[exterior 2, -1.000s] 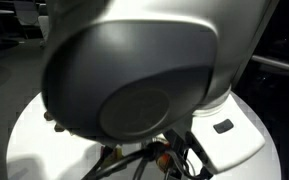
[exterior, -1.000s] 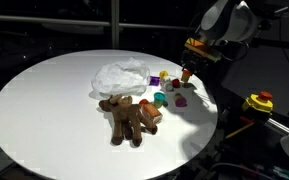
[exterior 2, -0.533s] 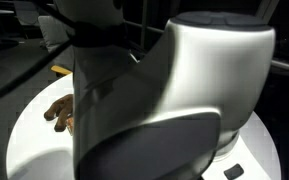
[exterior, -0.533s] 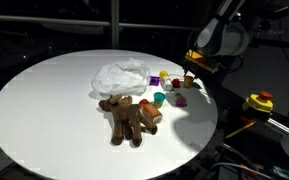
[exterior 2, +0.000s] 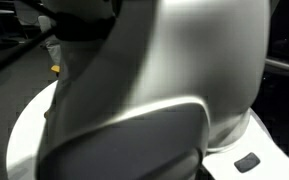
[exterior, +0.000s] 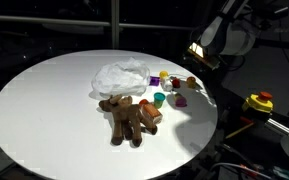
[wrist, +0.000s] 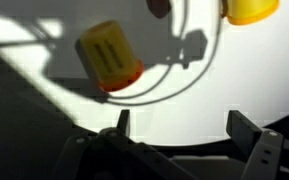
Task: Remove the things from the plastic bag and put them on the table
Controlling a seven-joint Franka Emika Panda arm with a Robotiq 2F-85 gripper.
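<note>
The crumpled clear plastic bag (exterior: 122,76) lies on the round white table (exterior: 44,110). In front of it is a brown plush reindeer (exterior: 127,118). To its right sit small toys: a purple piece (exterior: 155,77), a green cup (exterior: 160,98) and a yellow-orange tub (exterior: 188,82). My gripper (exterior: 197,58) hovers above the tub near the table's right edge. In the wrist view the gripper (wrist: 182,125) is open with only bare table between its fingers. The yellow-orange tub (wrist: 109,55) lies beyond the fingers, apart from them.
A second yellow piece (wrist: 251,10) and a red one (wrist: 159,8) lie at the top of the wrist view. The arm's housing (exterior 2: 154,90) fills an exterior view. A yellow-and-red device (exterior: 258,102) stands off the table at the right.
The gripper has opened and lifted away from the table. The yellow-orange tub it held now lies on the table by the other small toys.
</note>
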